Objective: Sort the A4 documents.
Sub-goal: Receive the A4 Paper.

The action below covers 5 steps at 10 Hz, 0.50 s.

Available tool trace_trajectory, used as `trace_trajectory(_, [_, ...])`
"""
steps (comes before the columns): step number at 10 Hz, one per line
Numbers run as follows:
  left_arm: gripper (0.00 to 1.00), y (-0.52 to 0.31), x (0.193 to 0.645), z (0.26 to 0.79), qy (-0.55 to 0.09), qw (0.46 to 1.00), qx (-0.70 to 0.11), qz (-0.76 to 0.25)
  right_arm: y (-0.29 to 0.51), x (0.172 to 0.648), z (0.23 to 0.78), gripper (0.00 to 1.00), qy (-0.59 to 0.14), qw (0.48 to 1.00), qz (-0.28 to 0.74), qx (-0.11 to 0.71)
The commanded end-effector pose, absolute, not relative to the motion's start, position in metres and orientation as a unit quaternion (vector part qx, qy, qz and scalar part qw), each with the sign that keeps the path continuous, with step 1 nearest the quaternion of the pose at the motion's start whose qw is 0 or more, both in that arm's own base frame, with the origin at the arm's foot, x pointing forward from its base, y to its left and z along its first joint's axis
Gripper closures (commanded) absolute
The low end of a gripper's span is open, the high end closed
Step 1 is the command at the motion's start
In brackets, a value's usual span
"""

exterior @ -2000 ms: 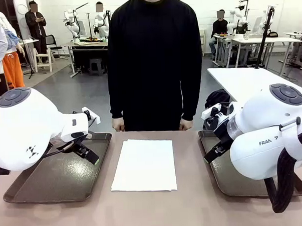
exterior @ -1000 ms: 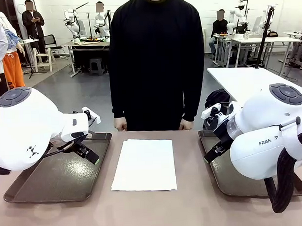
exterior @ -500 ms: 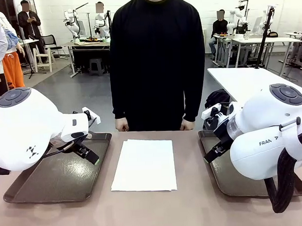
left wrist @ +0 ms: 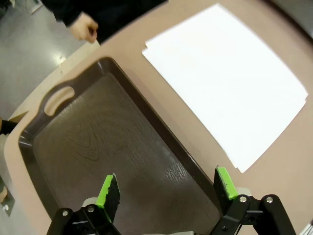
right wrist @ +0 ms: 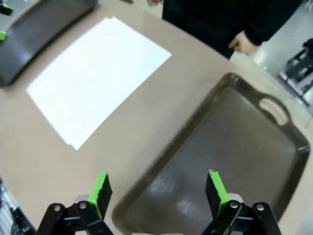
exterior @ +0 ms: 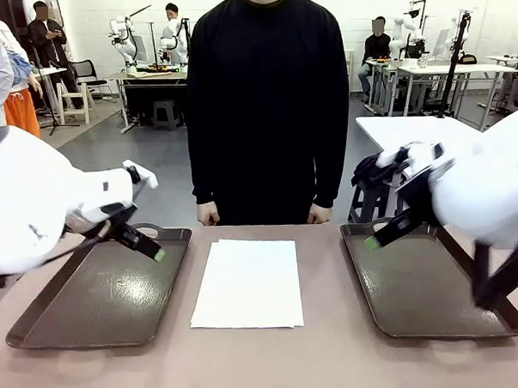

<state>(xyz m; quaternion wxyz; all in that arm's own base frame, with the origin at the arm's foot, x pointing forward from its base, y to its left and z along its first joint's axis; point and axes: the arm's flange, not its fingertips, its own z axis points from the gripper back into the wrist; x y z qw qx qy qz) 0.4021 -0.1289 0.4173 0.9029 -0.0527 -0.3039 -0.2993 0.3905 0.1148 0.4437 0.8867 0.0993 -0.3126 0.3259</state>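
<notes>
We see two dark brown trays on the table [exterior: 335,362]. The left tray [exterior: 84,313] and the right tray [exterior: 435,298] each show a bare, grained bed and a handle slot at the far end. The A4 documents [exterior: 248,282] lie as a flat white stack on the table between the trays, touching neither, with their edges slightly offset. Our left gripper [left wrist: 167,185] hangs over the left tray, jaws spread wide and holding nothing. Our right gripper [right wrist: 157,187] hangs above the right tray's rim on the side toward the sheets, equally wide and holding nothing. A person [exterior: 268,99] in black stands at the far edge, hands [exterior: 206,214] low by the tabletop. Behind them are a grey floor and white tables
</notes>
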Motion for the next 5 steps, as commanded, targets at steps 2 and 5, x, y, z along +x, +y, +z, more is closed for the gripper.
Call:
trace_trajectory(2, [0.00, -0.063, 0.347, 0.451, -0.329, 0.866, -0.124, -0.357, 0.030, 0.328, 0.461, 0.00, -0.331, 0.869, 0.344, 0.130])
trace_trajectory(5, [0.00, -0.022, 0.323, 0.481, -0.351, 0.837, -0.158, -0.389, -0.004, 0.292, 0.490, 0.00, -0.352, 0.847, 0.366, 0.158])
